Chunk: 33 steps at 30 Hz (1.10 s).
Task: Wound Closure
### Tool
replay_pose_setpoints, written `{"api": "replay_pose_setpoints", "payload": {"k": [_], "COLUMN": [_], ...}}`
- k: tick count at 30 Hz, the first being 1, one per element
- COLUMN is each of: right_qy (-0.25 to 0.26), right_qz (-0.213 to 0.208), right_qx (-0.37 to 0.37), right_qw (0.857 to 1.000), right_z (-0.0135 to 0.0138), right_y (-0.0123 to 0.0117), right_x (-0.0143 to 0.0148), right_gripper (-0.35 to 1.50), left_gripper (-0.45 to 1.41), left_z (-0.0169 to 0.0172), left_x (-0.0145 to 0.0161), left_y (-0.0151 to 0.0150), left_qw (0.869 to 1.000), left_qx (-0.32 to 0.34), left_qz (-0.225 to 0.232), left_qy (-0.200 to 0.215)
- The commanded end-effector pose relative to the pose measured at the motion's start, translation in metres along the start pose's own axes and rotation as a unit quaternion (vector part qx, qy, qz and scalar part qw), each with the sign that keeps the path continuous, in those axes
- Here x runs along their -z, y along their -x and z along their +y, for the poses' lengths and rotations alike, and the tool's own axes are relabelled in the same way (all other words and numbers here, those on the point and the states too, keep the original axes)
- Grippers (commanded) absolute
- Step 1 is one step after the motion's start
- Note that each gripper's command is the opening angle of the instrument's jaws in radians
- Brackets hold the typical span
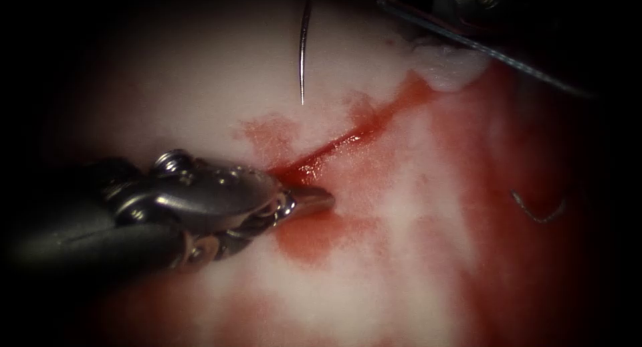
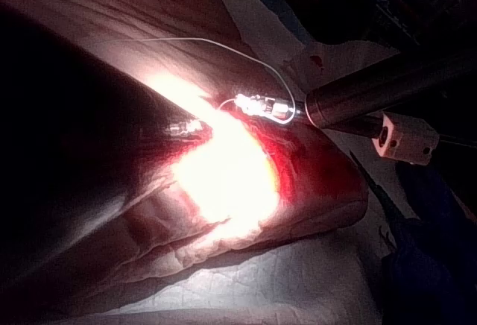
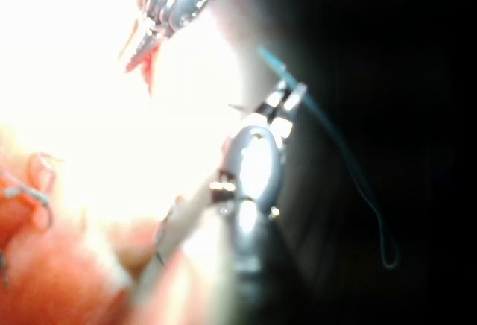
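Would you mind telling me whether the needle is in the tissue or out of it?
Out: the needle hangs point-down above the tissue, left of the cut, its tip clear of the surface.

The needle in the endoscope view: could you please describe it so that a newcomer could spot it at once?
Start at the red diagonal cut across the pale pork tissue. On the cut's left side, above the left gripper, a thin curved steel needle hangs point down, its tip clear of the tissue. Unlike the small grey cut end of thread on the cut's right side, it is long, rigid and tapers to a sharp point.

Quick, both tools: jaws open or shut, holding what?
Left tool: shut, nothing seen held, tip at the cut.
Right tool: shut on the needle, which hangs clear above the tissue.
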<state>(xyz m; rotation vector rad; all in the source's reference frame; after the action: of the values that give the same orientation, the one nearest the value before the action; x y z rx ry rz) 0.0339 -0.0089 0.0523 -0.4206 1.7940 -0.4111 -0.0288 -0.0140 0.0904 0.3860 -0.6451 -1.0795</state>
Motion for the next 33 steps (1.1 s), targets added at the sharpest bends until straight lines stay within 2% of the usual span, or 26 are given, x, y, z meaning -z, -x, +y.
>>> {"api": "replay_pose_setpoints", "payload": {"k": [1, 10, 21, 33], "right_qy": [-0.006, -0.037, -0.124, -0.127], "right_qz": [0.015, 0.041, 0.002, -0.036], "right_qx": [0.000, -0.002, 0.028, 0.054], "right_qw": [1.000, 0.998, 0.992, 0.990], "right_z": [0.0012, 0.0006, -0.0010, -0.0019], "right_y": [0.0003, -0.0005, 0.0002, 0.0011], "right_x": [-0.0012, -0.0009, -0.0009, -0.0023], "right_gripper": [-0.35, -0.35, -0.35, -0.35], "left_gripper": [-0.45, -0.45, -0.45, -0.45], "left_z": [-0.0001, -0.0004, -0.0006, -0.0013], "left_x": [-0.0003, -0.0004, -0.0008, -0.0011], "left_y": [0.0010, 0.0009, 0.0010, 0.0009], "left_qw": [1.000, 1.000, 1.000, 0.999], "left_qx": [0.003, 0.013, 0.020, 0.023], "left_qz": [0.001, 0.004, 0.012, 0.027], "left_qy": [-0.001, -0.002, -0.011, -0.028]}}
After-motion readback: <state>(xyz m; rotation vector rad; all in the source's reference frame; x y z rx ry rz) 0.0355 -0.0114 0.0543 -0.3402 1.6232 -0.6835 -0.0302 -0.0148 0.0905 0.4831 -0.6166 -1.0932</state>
